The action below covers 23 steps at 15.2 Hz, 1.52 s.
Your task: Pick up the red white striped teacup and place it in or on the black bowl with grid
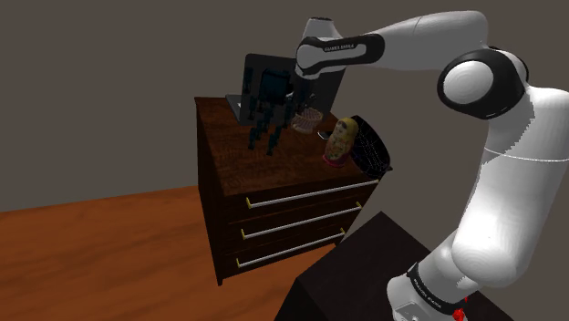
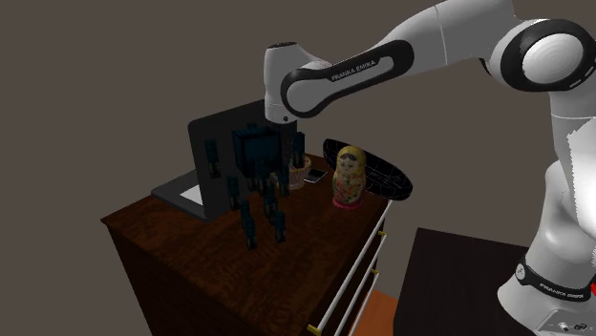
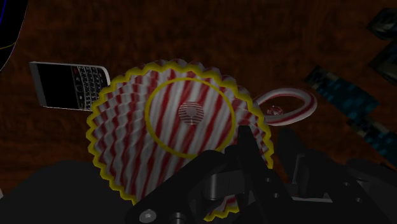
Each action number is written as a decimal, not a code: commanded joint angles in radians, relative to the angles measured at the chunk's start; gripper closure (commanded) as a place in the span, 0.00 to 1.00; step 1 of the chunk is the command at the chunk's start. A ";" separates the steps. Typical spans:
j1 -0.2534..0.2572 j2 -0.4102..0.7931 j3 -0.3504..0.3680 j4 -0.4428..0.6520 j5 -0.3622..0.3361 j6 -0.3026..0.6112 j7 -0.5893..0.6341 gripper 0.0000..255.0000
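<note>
The teacup (image 3: 181, 130) is striped red and white with a yellow scalloped rim, and its looped handle (image 3: 289, 105) points away from the phone. It stands on the dark wooden dresser top (image 1: 228, 150), in front of the laptop; in the shoulder view the teacup (image 1: 308, 119) looks pale. The black grid bowl (image 1: 372, 146) (image 2: 382, 177) is tipped up on its edge at the dresser's corner, behind a nesting doll. My black gripper (image 1: 266, 144) (image 2: 265, 232) hangs over the dresser beside the cup, open. Its fingers stand apart and touch nothing.
A painted nesting doll (image 1: 341, 141) (image 2: 349, 177) stands between the cup and the bowl. A black-and-silver phone (image 3: 70, 84) (image 2: 313, 176) lies next to the cup. An open laptop (image 2: 215, 157) sits at the dresser's back. The dresser has three drawers (image 1: 310, 214) with rail handles.
</note>
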 commanded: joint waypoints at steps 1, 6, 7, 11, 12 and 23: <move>-0.001 -0.007 0.000 0.021 0.001 -0.027 -0.003 1.00; -0.001 -0.018 0.000 0.071 0.003 -0.089 -0.007 1.00; 0.000 -0.020 0.000 0.083 0.003 -0.101 -0.008 1.00; 0.000 -0.024 0.000 0.131 0.004 -0.153 -0.011 1.00; 0.000 -0.024 0.001 0.143 0.004 -0.166 -0.012 1.00; -0.021 -0.087 -0.008 0.172 0.010 -0.256 -0.048 1.00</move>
